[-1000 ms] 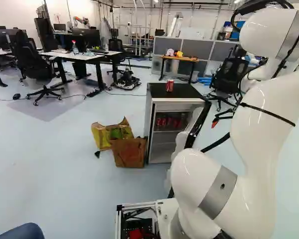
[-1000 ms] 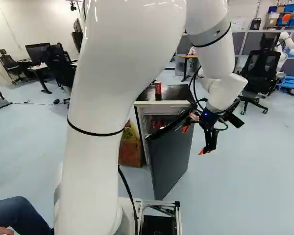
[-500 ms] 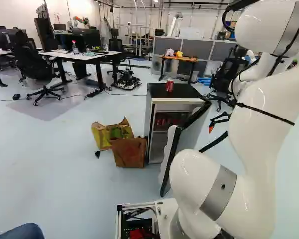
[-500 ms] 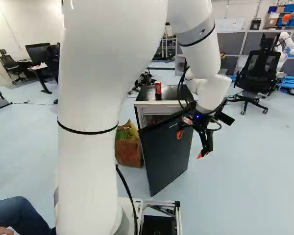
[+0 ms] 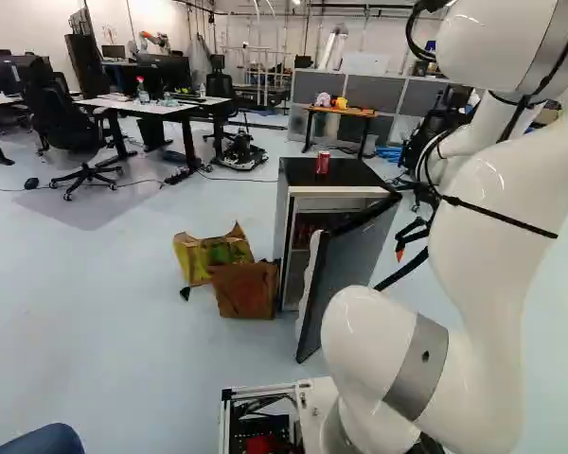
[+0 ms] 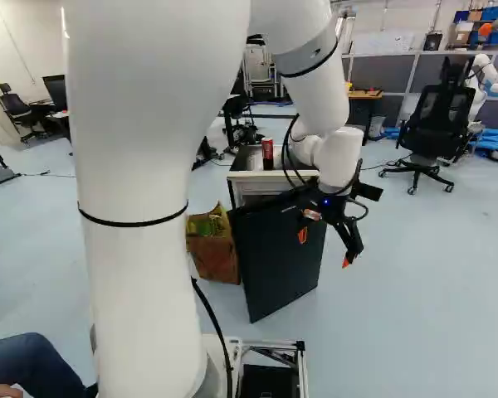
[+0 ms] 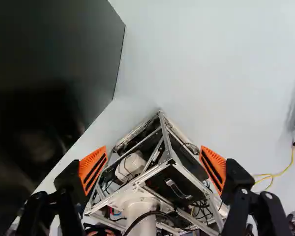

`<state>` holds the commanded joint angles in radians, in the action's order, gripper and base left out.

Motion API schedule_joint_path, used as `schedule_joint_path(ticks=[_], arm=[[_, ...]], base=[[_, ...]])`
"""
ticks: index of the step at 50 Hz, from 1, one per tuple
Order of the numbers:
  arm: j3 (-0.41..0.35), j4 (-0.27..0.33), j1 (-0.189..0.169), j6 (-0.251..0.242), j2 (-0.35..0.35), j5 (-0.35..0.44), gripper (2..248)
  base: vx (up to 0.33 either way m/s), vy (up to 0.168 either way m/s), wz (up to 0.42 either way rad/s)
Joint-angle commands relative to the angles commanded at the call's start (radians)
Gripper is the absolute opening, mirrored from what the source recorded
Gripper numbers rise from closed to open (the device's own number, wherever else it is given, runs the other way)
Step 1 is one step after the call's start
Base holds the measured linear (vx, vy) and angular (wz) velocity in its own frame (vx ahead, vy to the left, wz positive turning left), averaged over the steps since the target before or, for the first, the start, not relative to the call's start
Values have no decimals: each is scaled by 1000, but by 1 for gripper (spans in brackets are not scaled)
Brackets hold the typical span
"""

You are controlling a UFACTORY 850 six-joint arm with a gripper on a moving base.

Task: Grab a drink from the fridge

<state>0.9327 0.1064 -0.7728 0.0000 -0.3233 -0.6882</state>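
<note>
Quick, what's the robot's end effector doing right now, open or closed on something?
End effector: open, its two fingers well apart, holding nothing.

Honestly can't read a single word or number anywhere. The red can [image 6: 267, 154] on the fridge [image 5: 341, 192] has some pale lettering on its side, but it's too small to make out.
</note>
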Motion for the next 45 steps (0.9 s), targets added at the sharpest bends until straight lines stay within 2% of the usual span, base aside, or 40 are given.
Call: schedule_joint_path(ticks=[27, 45], arm=[[-106, 154, 82, 0, 78, 213, 247], [-174, 229, 138, 0, 133, 356, 247]], base=[[0, 0, 0], [0, 0, 0]])
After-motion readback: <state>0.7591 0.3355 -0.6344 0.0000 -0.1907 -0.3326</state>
